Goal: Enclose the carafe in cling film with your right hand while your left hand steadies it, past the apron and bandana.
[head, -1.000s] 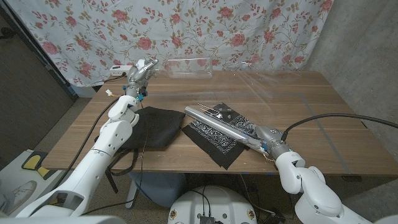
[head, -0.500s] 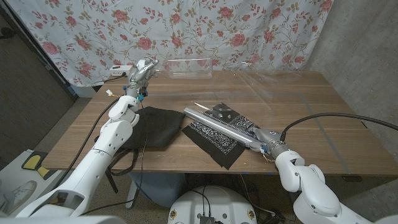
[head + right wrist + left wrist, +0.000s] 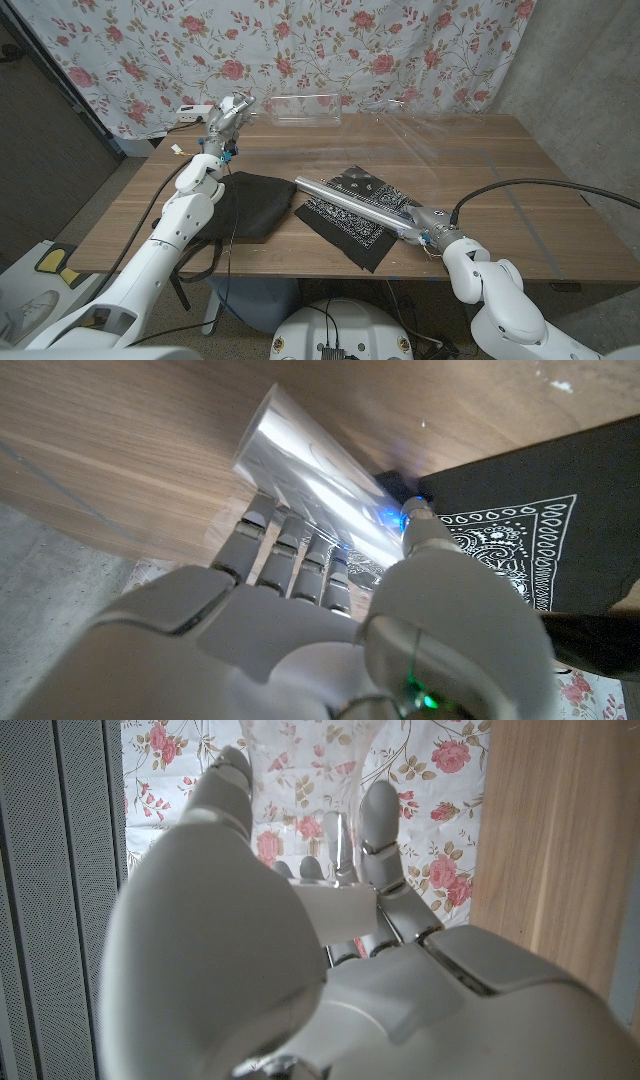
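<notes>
the right hand (image 3: 428,228) grips the cling film roll (image 3: 350,203), its long axis pointing up-left toward the carafe (image 3: 305,109), where the left hand (image 3: 229,115) waits, grip unclear.

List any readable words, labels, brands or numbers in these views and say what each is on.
None can be read.
The bandana carries only a white paisley print, no lettering.
The cling film roll in the right hand shows no label.
The curtain has only roses.
</notes>
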### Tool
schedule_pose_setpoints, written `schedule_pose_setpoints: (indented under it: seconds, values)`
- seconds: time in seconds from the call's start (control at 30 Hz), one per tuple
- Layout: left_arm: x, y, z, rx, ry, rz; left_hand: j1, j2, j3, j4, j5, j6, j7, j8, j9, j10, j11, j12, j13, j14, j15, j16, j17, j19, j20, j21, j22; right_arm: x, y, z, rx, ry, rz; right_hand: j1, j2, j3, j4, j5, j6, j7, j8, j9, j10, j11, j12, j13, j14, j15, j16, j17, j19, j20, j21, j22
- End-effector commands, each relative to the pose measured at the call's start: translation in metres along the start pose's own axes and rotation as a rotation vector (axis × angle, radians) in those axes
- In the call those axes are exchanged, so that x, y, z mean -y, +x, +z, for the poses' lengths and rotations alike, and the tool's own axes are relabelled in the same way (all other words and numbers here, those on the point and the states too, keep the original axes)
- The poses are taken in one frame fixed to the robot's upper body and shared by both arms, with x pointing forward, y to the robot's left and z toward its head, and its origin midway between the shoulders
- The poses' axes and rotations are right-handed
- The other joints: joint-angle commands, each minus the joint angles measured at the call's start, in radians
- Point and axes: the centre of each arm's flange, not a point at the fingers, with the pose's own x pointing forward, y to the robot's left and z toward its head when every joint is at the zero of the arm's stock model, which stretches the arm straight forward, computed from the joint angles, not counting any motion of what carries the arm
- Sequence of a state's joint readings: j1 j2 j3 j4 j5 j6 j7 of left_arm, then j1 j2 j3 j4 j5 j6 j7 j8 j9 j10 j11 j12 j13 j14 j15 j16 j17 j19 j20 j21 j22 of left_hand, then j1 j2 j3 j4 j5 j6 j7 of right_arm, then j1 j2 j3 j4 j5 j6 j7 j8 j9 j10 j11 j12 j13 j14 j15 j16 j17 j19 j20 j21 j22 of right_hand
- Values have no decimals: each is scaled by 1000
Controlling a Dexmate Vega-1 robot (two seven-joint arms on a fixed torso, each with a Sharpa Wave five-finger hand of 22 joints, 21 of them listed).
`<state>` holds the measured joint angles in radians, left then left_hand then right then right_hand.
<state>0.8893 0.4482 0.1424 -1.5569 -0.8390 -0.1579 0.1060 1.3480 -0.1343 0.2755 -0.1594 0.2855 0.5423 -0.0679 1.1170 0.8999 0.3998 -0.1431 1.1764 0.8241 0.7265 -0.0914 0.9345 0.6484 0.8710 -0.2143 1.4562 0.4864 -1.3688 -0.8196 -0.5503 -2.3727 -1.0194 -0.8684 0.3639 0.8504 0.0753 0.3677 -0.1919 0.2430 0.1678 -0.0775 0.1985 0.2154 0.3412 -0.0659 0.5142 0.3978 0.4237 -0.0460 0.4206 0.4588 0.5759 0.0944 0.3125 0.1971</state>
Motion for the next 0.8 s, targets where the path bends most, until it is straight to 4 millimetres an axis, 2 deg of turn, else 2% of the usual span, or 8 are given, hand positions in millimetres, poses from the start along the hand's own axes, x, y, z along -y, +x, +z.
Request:
schedule_pose_setpoints:
  seconds: [0.03, 0.13, 0.23, 0.33, 0.4, 0.57, 0.6, 0.8]
  values:
    - [1, 1, 0, 0, 0, -1, 268, 275, 6, -3, 6, 2, -7, 24, 4, 4, -4, 6, 3, 58, -59, 463, 3, -2, -8, 6, 3, -3, 6, 0, -11, -13, 75, 57, 6, 38, 0, 26, -32, 1, -6, 3, -20, -1, -6, 1, -8, -129, -19, -2, 11, -9, 2, 2]
    - [1, 1, 0, 1, -1, -1, 268, 276, 6, -2, 6, 1, -7, 25, 2, 5, -5, 6, -1, 57, -60, 465, 3, -2, -8, 7, 3, -4, 7, -1, -13, -16, 93, 101, 10, 73, 2, 55, -65, 7, -9, 4, -45, -5, -16, 1, -14, -128, -35, -4, 9, -10, 1, -1]
    - [1, 0, 0, 0, -2, -1, 268, 276, 7, -3, 6, -1, -8, 28, 4, 5, -7, 7, -1, 56, -61, 466, 4, -3, -8, 7, 3, -6, 9, 0, -10, -18, 111, 112, 6, 83, 4, 65, -85, 8, -13, 4, -51, -6, -18, 1, -11, -131, -40, -5, 11, -11, 1, -2]
    - [2, 0, -1, 1, -4, 1, 268, 276, 7, -3, 6, -1, -7, 28, 1, 3, -11, 9, 2, 55, -61, 467, 4, -3, -8, 8, 3, -7, 11, 1, -5, -20, 126, 141, -8, 106, 3, 83, -117, 10, -12, 5, -50, -17, -17, 2, 36, -150, -37, -7, 40, -21, 11, -3]
    - [2, -1, -1, 2, -4, -1, 268, 276, 7, -3, 6, -2, -6, 31, 2, 1, -10, 12, 6, 53, -61, 467, 4, -3, -8, 8, 2, -8, 13, 2, -3, -19, 144, 165, -13, 112, 3, 88, -149, 14, -16, 5, -52, -21, -16, 4, 63, -158, -26, 4, 70, -40, 23, -4]
    - [2, -1, 0, 6, -7, 1, 267, 276, 7, -3, 6, -3, -7, 33, 0, 1, -9, 10, 1, 54, -61, 465, -3, -5, -8, 8, 0, -14, 17, 4, -14, -26, 172, 222, -30, 79, 13, 67, -200, 11, -8, 6, -10, -37, 22, 22, 135, -183, 39, 78, 157, -119, 67, 3]
    - [2, -1, 0, 7, -5, 1, 267, 276, 7, -2, 6, -2, -6, 32, -2, 0, -8, 13, 4, 54, -59, 466, -2, -2, -8, 11, 2, -15, 18, 3, -18, -20, 176, 250, -32, 64, 14, 54, -163, 19, 8, 9, 27, -38, 56, 38, 150, -184, 57, 109, 165, -126, 78, 6]
    - [1, -3, 1, 10, -5, 8, 266, 277, 9, -3, 6, -3, -7, 36, -6, -1, -10, 17, 5, 51, -60, 470, 1, -4, -8, 13, 3, -22, 24, 3, -24, -9, 180, 329, -28, 33, 16, 26, -12, 40, 60, 30, 38, -36, 118, 86, 189, -189, 90, 182, 197, -178, 115, 11]
